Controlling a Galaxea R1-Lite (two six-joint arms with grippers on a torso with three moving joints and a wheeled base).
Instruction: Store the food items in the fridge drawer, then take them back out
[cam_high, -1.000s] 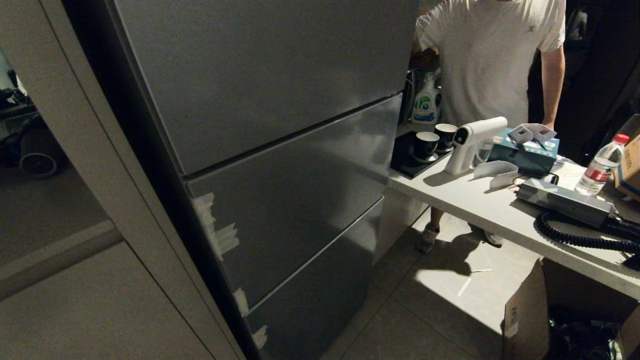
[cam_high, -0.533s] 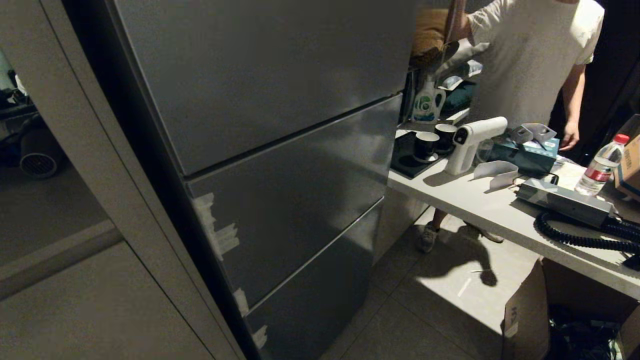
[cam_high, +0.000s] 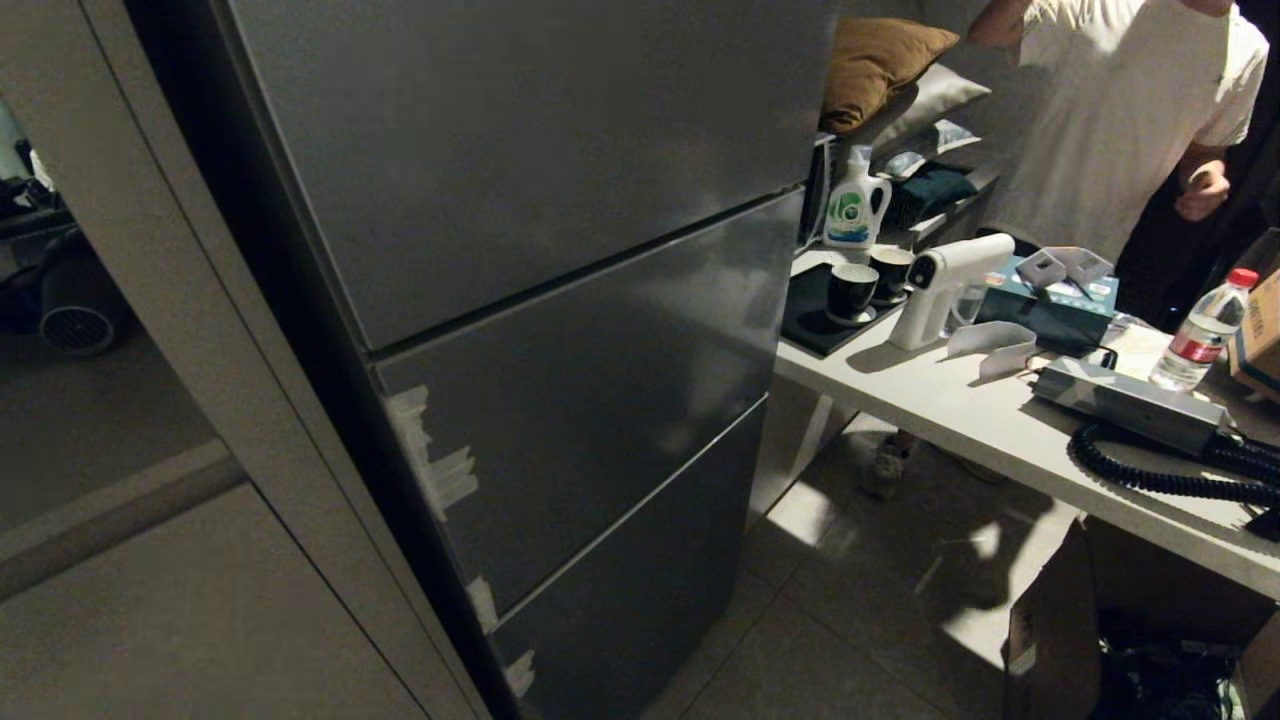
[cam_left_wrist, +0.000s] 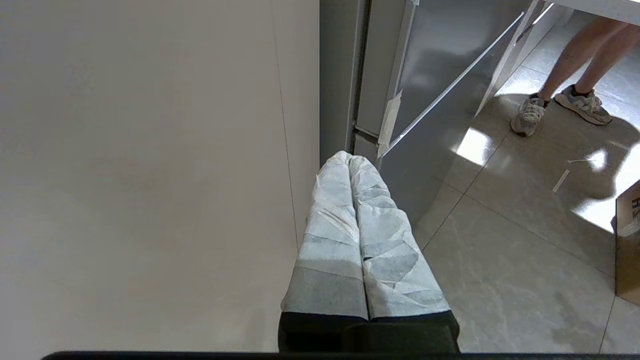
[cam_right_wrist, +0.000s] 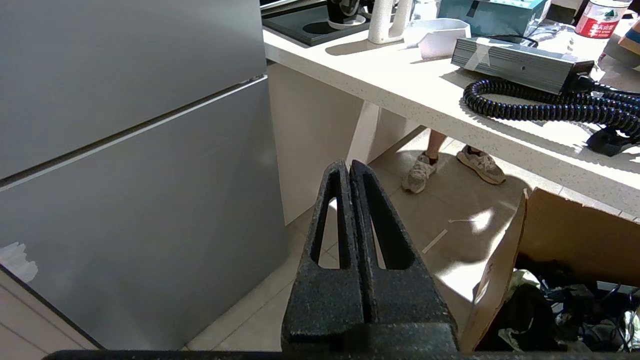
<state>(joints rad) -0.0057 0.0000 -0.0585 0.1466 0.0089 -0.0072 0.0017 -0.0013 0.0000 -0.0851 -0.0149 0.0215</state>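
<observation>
A grey steel fridge (cam_high: 560, 300) fills the middle of the head view, all its door panels closed. The fridge drawer and the food items are hidden or out of view. Neither arm shows in the head view. My left gripper (cam_left_wrist: 348, 159), its fingers wrapped in pale tape, is shut and empty, hanging low beside the fridge's lower left corner (cam_left_wrist: 380, 125) and a beige cabinet wall (cam_left_wrist: 150, 175). My right gripper (cam_right_wrist: 347, 167), black, is shut with nothing in it, hanging in front of the fridge's right edge (cam_right_wrist: 150, 150) above the tiled floor.
A white table (cam_high: 950, 400) right of the fridge carries cups (cam_high: 852, 292), a white spray gun (cam_high: 940, 285), a water bottle (cam_high: 1200, 335), a grey box (cam_high: 1130, 405) and a coiled black cable (cam_high: 1160, 475). A person in a white shirt (cam_high: 1120, 120) stands behind it. A cardboard box (cam_high: 1050, 630) sits on the floor.
The person has stepped to the right behind the table, uncovering a brown cushion and shelf. The fridge and both grippers have stayed as they were.
</observation>
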